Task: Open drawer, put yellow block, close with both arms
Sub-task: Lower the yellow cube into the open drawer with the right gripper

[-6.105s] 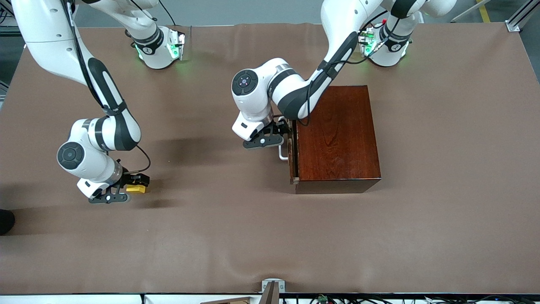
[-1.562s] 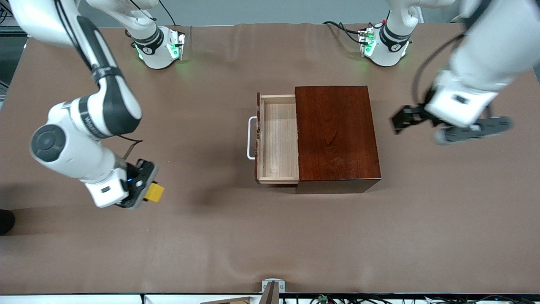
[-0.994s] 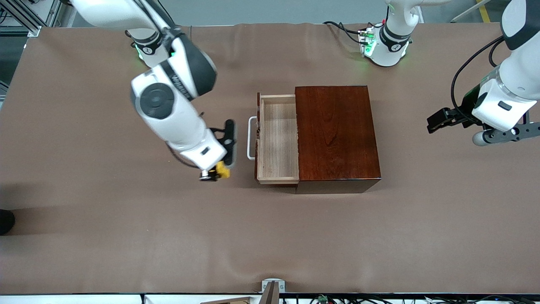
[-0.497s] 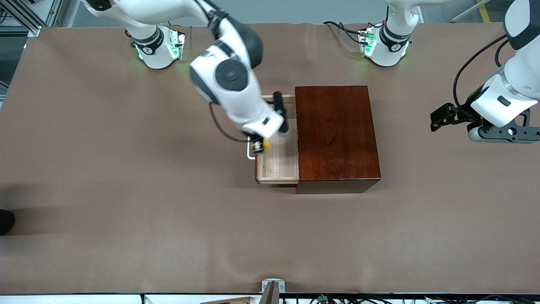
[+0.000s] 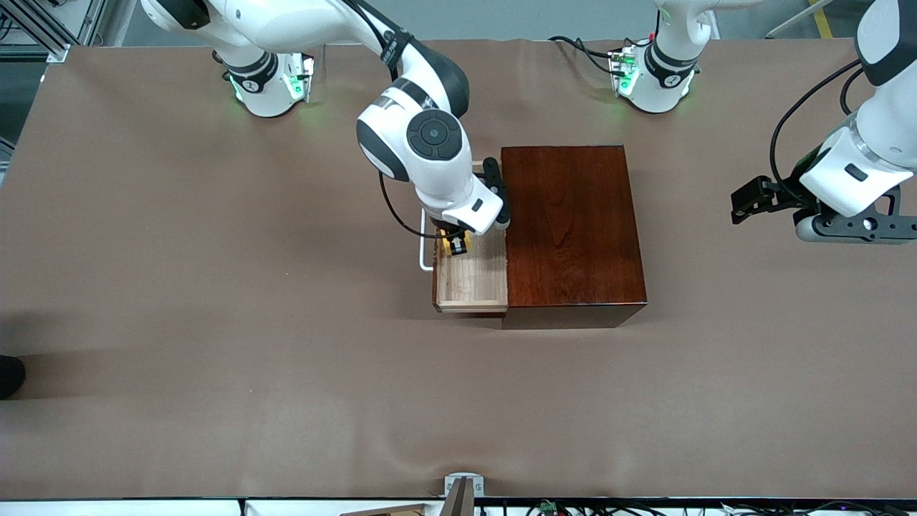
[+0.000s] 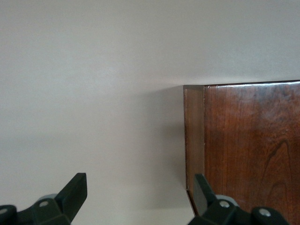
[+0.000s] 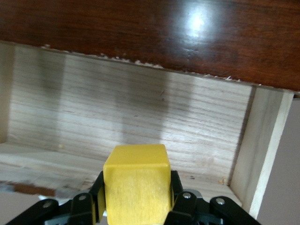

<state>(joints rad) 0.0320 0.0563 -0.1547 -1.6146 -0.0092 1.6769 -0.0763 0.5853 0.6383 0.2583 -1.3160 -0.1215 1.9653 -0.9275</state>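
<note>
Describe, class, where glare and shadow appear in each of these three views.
Right wrist view: a bright glare spot on the dark box, soft shadow bands on the drawer floor. Left wrist view: a shadow on the table beside the box. Front view: green glow at both arm bases.

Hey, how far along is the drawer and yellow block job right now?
Done: the drawer stands pulled out of the wooden box. In hand: the right hand grips the yellow block over the open drawer, not yet released. The left hand waits open over the table by the box, at the left arm's end. Left: drop the block in, then push the drawer shut.
</note>
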